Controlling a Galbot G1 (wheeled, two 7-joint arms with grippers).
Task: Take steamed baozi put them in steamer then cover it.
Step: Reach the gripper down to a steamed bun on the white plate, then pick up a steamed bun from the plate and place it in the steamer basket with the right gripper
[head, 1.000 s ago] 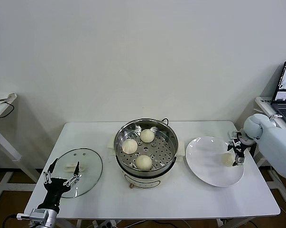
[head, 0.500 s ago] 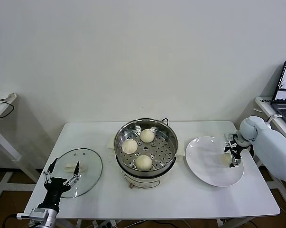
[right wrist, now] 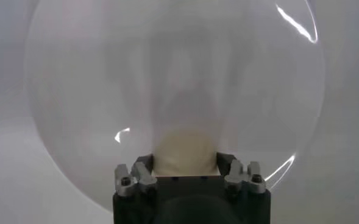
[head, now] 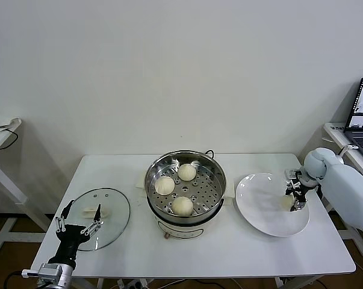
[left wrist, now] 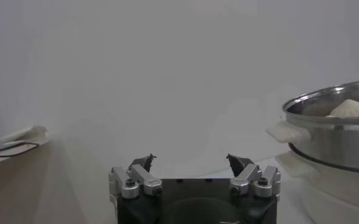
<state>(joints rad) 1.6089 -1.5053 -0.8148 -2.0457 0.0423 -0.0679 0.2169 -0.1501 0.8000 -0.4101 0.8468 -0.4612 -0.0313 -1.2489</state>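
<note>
Right tool (head: 294, 196) is clamping the last baozi (head: 287, 201) on the plate (head: 259, 208); steamer (head: 185, 180) is sitting to its left, nearer this arm. Left tool (head: 79, 224) is idling released by the cover (head: 106, 211).

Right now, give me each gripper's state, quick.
Left gripper: open, holding nothing, parked near the glass lid.
Right gripper: shut on the last baozi, over the white plate.

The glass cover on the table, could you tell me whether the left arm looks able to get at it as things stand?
Probably yes. The left gripper hangs open just over the near edge of the cover, which lies flat beside the steamer with its handle up. Nothing lies on it or between it and the gripper.
</note>
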